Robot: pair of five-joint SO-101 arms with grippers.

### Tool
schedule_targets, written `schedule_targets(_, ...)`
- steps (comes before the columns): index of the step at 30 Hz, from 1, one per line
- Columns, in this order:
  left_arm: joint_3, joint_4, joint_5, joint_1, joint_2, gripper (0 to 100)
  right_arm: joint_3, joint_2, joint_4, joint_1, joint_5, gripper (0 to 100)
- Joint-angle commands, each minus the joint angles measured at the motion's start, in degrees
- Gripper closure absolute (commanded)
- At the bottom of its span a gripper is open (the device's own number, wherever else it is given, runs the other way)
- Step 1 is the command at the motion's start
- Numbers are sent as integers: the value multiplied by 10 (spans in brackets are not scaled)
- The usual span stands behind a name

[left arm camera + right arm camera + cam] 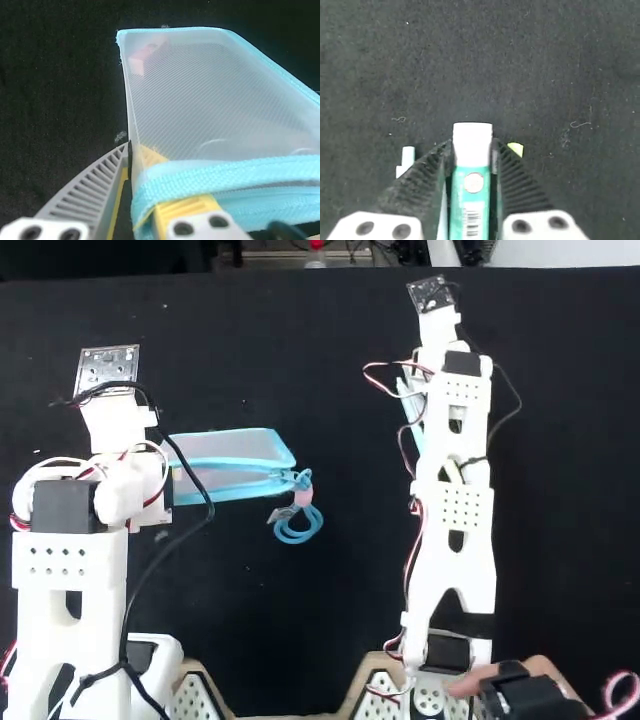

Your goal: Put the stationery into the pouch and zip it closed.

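High camera overlooks table; left wrist camera nears pouch.

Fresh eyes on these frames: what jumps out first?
The light-blue mesh pouch stands out against the black table. One end is pinched in the left arm's jaws, and the blue zipper loop trails from the other end. Next is the green stick with a white cap, clamped between the right arm's jaws, apart from the pouch.

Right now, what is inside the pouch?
Through the mesh pouch, a small pinkish block shows in one corner. The zip band covers what lies under it; elsewhere I cannot tell.
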State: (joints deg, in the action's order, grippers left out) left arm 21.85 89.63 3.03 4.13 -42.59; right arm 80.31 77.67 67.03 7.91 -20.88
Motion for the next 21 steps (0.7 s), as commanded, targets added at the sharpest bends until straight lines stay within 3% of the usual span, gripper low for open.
schedule_targets(1, 3, 2, 5, 2, 4, 970, 58, -9, 28, 6, -4, 987)
schedule_targets(8, 3, 2, 5, 2, 4, 970, 155, -9, 146, 4, 1, 987)
schedule_targets(17, 1, 2, 5, 3, 4, 970, 153, -85, 331, -2, 1, 987)
schedule_targets(21, 0, 2, 5, 6, 4, 970, 123, -113, 344, -4, 1, 987)
